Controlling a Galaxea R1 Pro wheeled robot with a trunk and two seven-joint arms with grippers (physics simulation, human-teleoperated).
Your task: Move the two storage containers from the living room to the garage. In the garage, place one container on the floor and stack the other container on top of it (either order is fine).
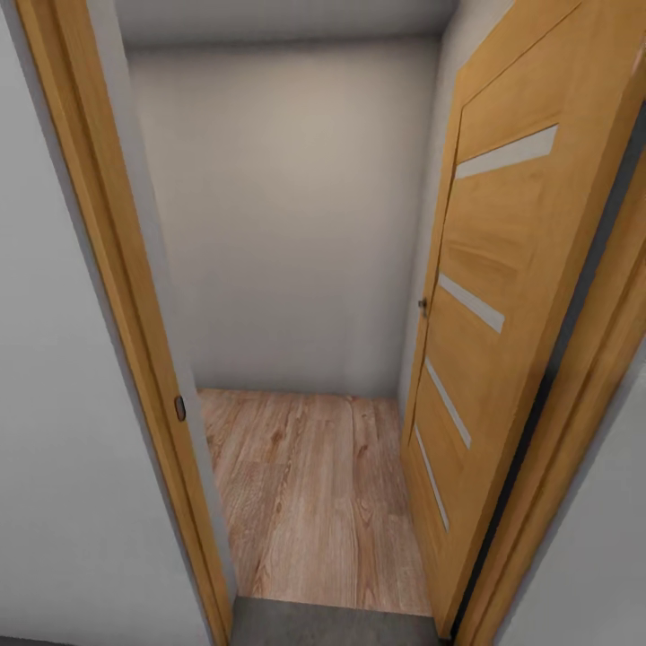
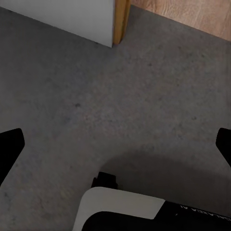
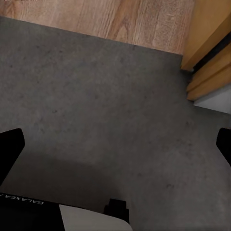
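Left jaws: we see our left gripper (image 2: pixel 115 144) with its dark fingertips (image 2: pixel 9 147) at the far edges of the left wrist view, so the jaws stand wide with nothing between them.
Right jaws: our right gripper (image 3: pixel 115 147) is the same, wide apart and carrying nothing.
Under the jaws: dark grey concrete floor (image 3: pixel 96 96), meeting light wood planks (image 3: pixel 110 17) just ahead at the threshold.
Doorway: we face a narrow opening between the left door frame (image 1: pixel 108 269) and the open wooden door (image 1: pixel 502 314) swung against the right side, with a white wall (image 1: pixel 287 224) close beyond.
Containers: neither storage bin is visible; we judge we are heading from the garage side toward the living room to fetch one.
Risk, clearance: the gap is tight, so a slightly skewed approach could clip our base or elbows on the frame or door edge.
Risk, turning: the wall sits near, so a late turn past the threshold could jam us.
Risk, return: a held bin would widen us here.
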